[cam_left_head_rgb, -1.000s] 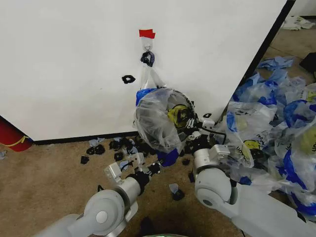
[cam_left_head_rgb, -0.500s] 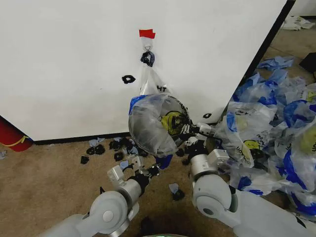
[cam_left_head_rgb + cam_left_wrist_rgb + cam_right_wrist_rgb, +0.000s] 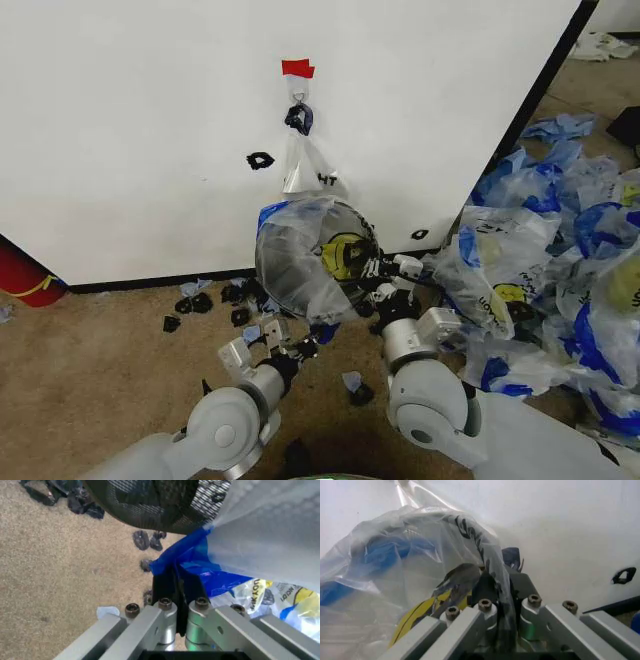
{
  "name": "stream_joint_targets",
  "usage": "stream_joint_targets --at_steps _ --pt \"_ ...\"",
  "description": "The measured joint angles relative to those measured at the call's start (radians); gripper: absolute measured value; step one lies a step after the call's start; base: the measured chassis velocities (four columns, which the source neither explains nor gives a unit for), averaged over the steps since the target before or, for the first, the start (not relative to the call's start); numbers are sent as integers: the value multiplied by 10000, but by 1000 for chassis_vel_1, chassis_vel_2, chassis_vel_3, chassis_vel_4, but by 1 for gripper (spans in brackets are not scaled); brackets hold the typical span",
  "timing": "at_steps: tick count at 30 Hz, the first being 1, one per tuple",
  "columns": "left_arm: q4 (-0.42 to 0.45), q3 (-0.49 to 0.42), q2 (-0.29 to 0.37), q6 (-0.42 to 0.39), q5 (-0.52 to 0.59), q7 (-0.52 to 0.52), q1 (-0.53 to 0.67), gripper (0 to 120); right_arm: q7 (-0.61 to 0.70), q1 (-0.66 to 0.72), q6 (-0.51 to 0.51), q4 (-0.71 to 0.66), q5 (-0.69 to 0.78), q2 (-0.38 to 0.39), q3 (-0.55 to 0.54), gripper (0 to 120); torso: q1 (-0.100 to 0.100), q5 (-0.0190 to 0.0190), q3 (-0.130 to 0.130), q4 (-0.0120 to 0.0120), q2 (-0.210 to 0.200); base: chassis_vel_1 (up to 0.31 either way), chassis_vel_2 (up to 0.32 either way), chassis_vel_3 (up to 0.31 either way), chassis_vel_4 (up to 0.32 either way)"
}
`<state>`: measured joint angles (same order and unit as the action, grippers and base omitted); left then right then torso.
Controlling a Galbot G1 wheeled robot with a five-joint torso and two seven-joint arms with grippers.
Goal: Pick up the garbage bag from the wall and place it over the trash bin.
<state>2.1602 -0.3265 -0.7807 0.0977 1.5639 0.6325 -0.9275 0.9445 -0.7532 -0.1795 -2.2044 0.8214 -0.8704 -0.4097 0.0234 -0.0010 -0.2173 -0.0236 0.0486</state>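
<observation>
Nearest the robot, the left hand (image 3: 300, 348) is low over the carpeted floor (image 3: 100, 350), its fingers pressed together on a blue edge of the garbage bag (image 3: 305, 255); the left wrist view confirms the blue plastic pinched between the dark pads (image 3: 170, 587). Just beyond and to the right, the right hand (image 3: 372, 268) is pinching the bag's translucent film at the side bearing the yellow smiley, the plastic passing between its closed fingers (image 3: 495, 588) in the right wrist view. Between the two hands the bag is stretched around the trash bin (image 3: 345, 250), whose black mesh wall (image 3: 150, 502) appears under the film and above the left hand; the bin seems tipped, its mouth facing the robot, close to the foot of the wall (image 3: 150, 130). The bag is therefore off the metal hook (image 3: 298, 100), where a narrower clear bag (image 3: 305, 165) hangs beneath the red tape strip (image 3: 297, 68). Judged step: fitting the bag over the bin, well advanced but not settled. The next move appears to call for both hands drawing the rim evenly down the bin wall without tearing the thin film. Black scraps (image 3: 190, 305) litter the floor at the wall's base, and a mass of similar bags (image 3: 560, 260) lies farther right.
</observation>
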Motion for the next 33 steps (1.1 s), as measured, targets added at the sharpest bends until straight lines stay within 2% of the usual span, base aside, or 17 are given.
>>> stream_joint_targets --at_steps 20,30,33 --pt "-755 -83 -109 -41 -499 98 -133 0 -2 -163 2 -110 15 49 140 0 0 0 0 0 0 0 0 0 0" --pt "-743 -70 -114 -43 -571 249 -100 0 -23 -189 -11 -60 -38 97 191 0 0 0 0 0 0 0 0 0 0" --pt "-482 -40 33 -54 -578 337 -147 13 -37 -95 -41 67 -84 119 207 0 0 -1 -1 0 0 0 0 0 0"
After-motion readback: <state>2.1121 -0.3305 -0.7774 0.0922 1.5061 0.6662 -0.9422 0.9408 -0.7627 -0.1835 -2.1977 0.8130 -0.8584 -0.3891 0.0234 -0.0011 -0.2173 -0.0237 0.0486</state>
